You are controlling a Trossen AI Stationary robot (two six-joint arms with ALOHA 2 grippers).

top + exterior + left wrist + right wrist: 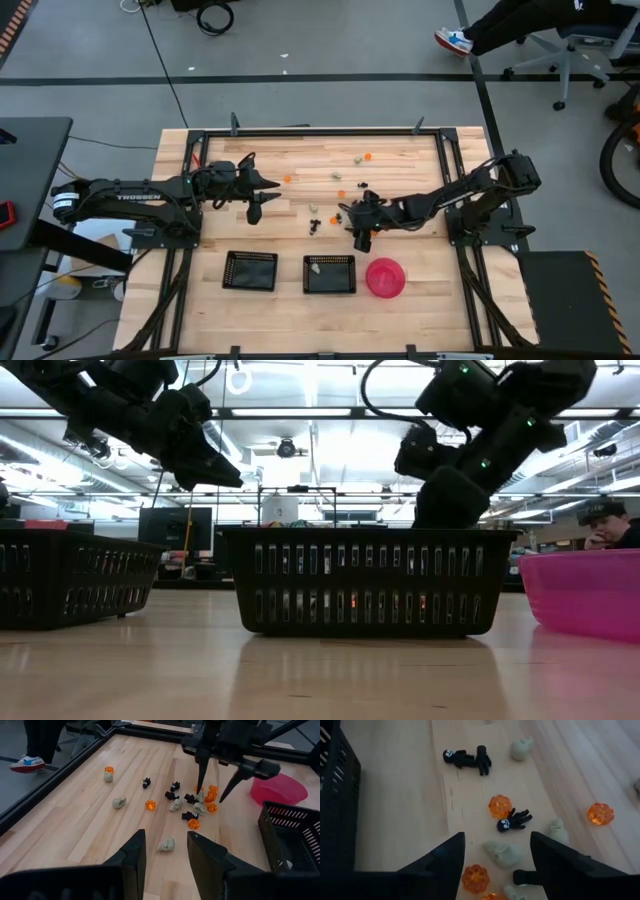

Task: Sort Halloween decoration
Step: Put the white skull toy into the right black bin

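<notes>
Right tool [497,865] open wide, nothing held, hanging over the trinket cluster [197,805] mid-worktop; a pale skull [502,852] and an orange pumpkin [475,877] sit on the wood in its gap, untouched. Just beyond: another orange pumpkin [499,806] touching a black figure [514,820], two more black figures [467,758], another pale skull [521,748].

Left tool [165,857] also open and empty, over bare wood on its own side, a lone pale skull [166,844] on the worktop ahead of its gap.

Left wrist view alone shows the right tool's fingers [202,772] splayed above the cluster, plus stray pieces spread towards the far worktop edge [60,775]. High view places the rest: two black mesh trays [250,270] [329,274] and a pink bowl [386,277] in a row near the front edge; one pale piece [314,266] in the middle tray. Low view shows tray walls, the bowl rim and both arms, with bits of orange trinkets through the middle tray's slots.

Open wood [400,320] in front of the trays, scattered trinkets between the two arms; black frame rails [300,131] bound the worktop.
</notes>
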